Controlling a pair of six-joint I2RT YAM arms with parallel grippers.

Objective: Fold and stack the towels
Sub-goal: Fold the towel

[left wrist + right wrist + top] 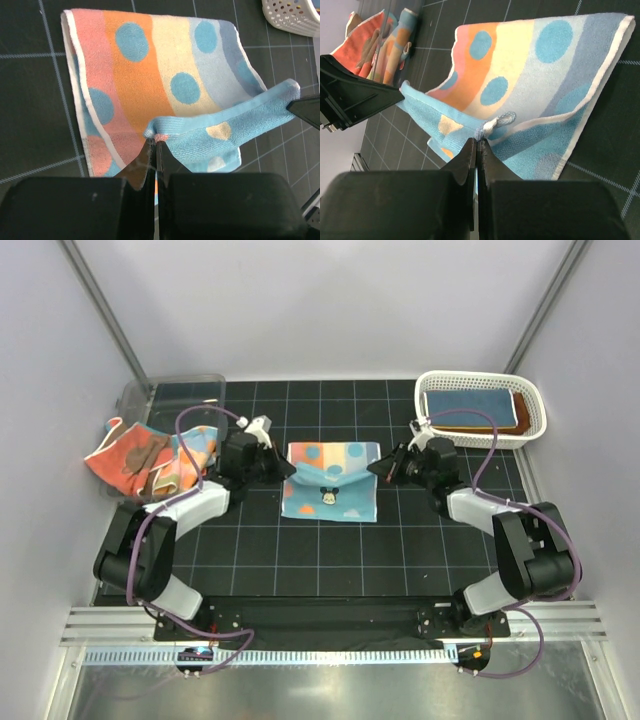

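Worktop [250, 540], black and gridded, fills the overhead view. That view shows the clear bin [170, 390] at 10 o'clock with a coral towel [125, 462] spilling over its side. It also shows the white basket [535, 412] at 2 o'clock, holding a folded blue towel [465, 402] beside a rust-brown towel [520, 412]. At the centre lies the polka-dotted towel [330, 480], its long axis running 9 to 3 o'clock. Its striped side faces 12, and a light-blue flap with a cartoon face lies toward 6. The wrist cameras show the grips. The left fingers [144, 162] are pressed together on the flap's edge at the towel's 9 o'clock side. The right fingers [468, 156] are closed on the edge by a small hanging loop [504, 119] at 3 o'clock. The blue hem is raised off the worktop between them.
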